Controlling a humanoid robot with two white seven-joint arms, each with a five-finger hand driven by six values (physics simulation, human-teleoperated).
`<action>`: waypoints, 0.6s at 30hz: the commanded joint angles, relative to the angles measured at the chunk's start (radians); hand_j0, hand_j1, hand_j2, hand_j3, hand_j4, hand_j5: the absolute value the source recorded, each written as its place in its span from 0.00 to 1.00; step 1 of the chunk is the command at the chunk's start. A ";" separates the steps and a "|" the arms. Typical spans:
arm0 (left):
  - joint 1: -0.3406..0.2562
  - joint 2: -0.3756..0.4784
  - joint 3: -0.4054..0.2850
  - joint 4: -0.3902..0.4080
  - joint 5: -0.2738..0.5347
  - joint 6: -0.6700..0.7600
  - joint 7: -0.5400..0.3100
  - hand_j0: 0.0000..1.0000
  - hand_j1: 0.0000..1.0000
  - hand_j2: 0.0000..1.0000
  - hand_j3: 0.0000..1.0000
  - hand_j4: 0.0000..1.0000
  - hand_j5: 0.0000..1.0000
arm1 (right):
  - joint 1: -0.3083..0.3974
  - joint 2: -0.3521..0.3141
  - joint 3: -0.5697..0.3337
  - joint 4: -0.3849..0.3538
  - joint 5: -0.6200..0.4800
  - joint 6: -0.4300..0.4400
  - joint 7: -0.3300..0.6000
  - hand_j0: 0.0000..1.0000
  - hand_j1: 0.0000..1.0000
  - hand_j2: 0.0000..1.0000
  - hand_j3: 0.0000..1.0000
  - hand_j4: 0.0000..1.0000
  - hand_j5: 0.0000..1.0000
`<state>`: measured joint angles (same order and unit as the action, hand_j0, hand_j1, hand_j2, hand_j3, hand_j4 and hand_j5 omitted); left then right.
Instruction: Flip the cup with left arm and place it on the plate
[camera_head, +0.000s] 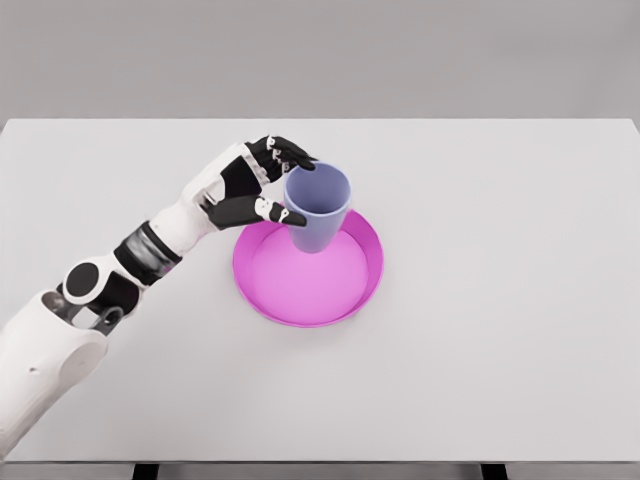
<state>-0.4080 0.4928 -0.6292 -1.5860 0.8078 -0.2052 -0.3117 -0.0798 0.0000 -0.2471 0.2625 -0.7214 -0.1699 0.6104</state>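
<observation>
A lavender cup (320, 207) stands upright, mouth up, with its base over the far part of the magenta plate (308, 270). My left hand (272, 185) is at the cup's left side. Its black fingers curl around the rim and its thumb presses the cup's wall, so it is shut on the cup. I cannot tell whether the cup's base touches the plate or hovers just above it. The left arm (110, 290) reaches in from the lower left.
The white table (500, 300) stretches wide on all sides of the plate. Its front edge runs along the bottom of the view, with dark legs showing beneath.
</observation>
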 joint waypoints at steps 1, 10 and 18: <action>0.003 -0.007 -0.004 0.031 0.001 0.000 0.000 0.53 0.53 0.53 0.53 0.53 0.53 | 0.000 0.000 0.000 0.000 0.000 0.000 0.000 1.00 1.00 1.00 1.00 1.00 1.00; 0.026 -0.037 -0.009 0.066 -0.027 -0.003 0.000 0.53 0.53 0.53 0.53 0.53 0.53 | 0.002 0.000 0.000 0.000 0.000 0.000 0.000 1.00 1.00 1.00 1.00 1.00 1.00; 0.040 -0.057 -0.010 0.086 -0.058 -0.002 0.002 0.54 0.54 0.54 0.54 0.54 0.54 | 0.000 0.000 0.000 0.000 0.000 0.000 0.000 1.00 1.00 1.00 1.00 1.00 1.00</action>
<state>-0.3682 0.4406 -0.6387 -1.5069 0.7541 -0.2073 -0.3099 -0.0798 0.0000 -0.2470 0.2625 -0.7214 -0.1699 0.6104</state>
